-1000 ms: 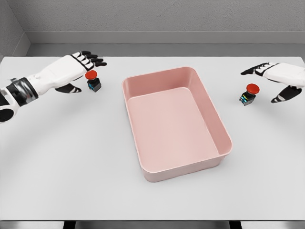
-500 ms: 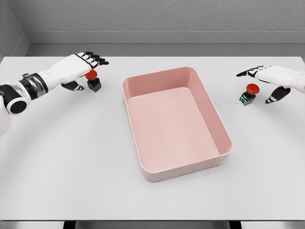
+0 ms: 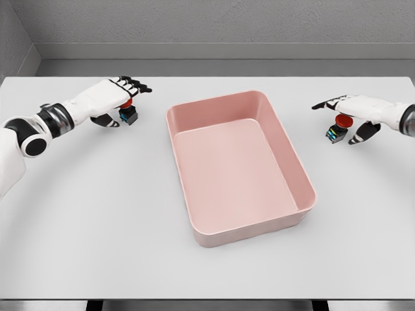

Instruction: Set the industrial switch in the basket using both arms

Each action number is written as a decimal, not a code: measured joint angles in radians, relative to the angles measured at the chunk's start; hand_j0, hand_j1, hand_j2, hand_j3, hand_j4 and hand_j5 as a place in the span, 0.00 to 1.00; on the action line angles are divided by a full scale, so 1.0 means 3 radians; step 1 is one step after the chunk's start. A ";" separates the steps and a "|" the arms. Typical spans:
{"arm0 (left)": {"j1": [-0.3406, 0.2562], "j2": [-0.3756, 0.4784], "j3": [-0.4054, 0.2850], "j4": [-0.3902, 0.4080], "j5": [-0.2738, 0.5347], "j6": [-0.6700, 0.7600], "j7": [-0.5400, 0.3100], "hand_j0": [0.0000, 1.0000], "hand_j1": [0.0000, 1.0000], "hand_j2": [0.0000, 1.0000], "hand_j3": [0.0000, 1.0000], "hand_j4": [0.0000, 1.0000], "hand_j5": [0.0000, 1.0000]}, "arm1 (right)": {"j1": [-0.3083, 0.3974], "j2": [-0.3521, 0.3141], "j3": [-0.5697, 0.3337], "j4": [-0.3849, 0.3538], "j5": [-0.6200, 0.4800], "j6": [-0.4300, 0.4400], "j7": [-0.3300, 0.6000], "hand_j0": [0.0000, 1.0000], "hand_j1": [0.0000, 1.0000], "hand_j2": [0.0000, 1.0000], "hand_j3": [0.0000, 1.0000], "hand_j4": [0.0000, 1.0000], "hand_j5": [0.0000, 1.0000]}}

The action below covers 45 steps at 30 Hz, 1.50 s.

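The glossy white, rounded shell of the left arm (image 3: 26, 133) is broken near the wrist by a grey metallic ring and black joint bands, with a round black-and-grey disc joint on the forearm. The white-backed left hand (image 3: 117, 94) has five fingers with black segments and white knuckle patches. The white right hand (image 3: 356, 107) has black fingertips and a dark grey cuff at the wrist.

Bright, even overhead light, soft faint shadows under the basket (image 3: 241, 170), sharp render, no glare or blur
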 measured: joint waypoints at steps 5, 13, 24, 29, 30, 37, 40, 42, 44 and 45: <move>-0.0026 -0.0011 -0.0042 0.0047 -0.0002 0.0000 0.0003 1.00 1.00 1.00 1.00 1.00 1.00 | -0.0010 0.0041 0.0003 0.0057 0.0000 0.0002 0.0001 0.89 0.89 0.89 0.89 0.89 0.89; -0.0041 -0.0016 -0.0051 0.0133 -0.0003 0.0000 0.0007 0.94 0.94 0.94 0.94 0.94 0.94 | -0.0010 0.0050 -0.0004 0.0124 0.0003 -0.0013 0.0021 0.83 0.83 0.83 0.83 0.83 0.83; -0.0041 -0.0008 -0.0052 0.0140 0.0004 0.0000 0.0007 0.52 0.52 0.52 0.52 0.52 0.52 | -0.0010 0.0053 -0.0011 0.0122 0.0032 -0.0023 0.0032 0.67 0.67 0.67 0.67 0.67 0.67; -0.0041 0.0008 -0.0050 0.0133 0.0022 -0.0001 0.0004 0.44 0.44 0.44 0.44 0.44 0.44 | -0.0010 0.0051 -0.0007 0.0126 0.0045 -0.0028 0.0033 0.58 0.58 0.58 0.58 0.58 0.58; -0.0036 0.0012 -0.0048 0.0125 0.0026 0.0000 0.0005 0.43 0.43 0.43 0.43 0.43 0.43 | -0.0010 0.0051 -0.0007 0.0128 0.0047 -0.0028 0.0034 0.56 0.56 0.56 0.56 0.56 0.56; -0.0020 0.0029 -0.0051 -0.0076 0.0045 -0.0001 -0.0008 0.38 0.38 0.38 0.38 0.38 0.38 | -0.0010 0.0051 -0.0012 0.0124 0.0042 -0.0033 0.0049 0.48 0.48 0.48 0.48 0.48 0.48; -0.0015 0.0097 -0.0052 -0.0246 0.0084 -0.0001 -0.0014 0.38 0.38 0.38 0.38 0.38 0.38 | -0.0020 0.0049 -0.0015 0.0116 0.0049 -0.0040 0.0068 0.48 0.48 0.48 0.48 0.48 0.48; -0.0005 0.0142 -0.0052 -0.0363 0.0125 -0.0001 -0.0017 0.39 0.39 0.39 0.39 0.39 0.39 | -0.0046 0.0046 -0.0023 0.0111 0.0051 -0.0045 0.0084 0.48 0.48 0.48 0.48 0.48 0.48; -0.0005 0.0188 -0.0051 -0.0466 0.0162 -0.0001 -0.0018 0.38 0.38 0.38 0.38 0.38 0.38 | -0.0066 0.0042 -0.0029 0.0099 0.0053 -0.0049 0.0109 0.48 0.48 0.48 0.48 0.48 0.48; -0.0005 0.0212 -0.0050 -0.0524 0.0177 -0.0001 -0.0019 0.39 0.39 0.39 0.39 0.39 0.39 | -0.0092 0.0039 -0.0031 0.0092 0.0052 -0.0053 0.0118 0.48 0.48 0.48 0.48 0.48 0.48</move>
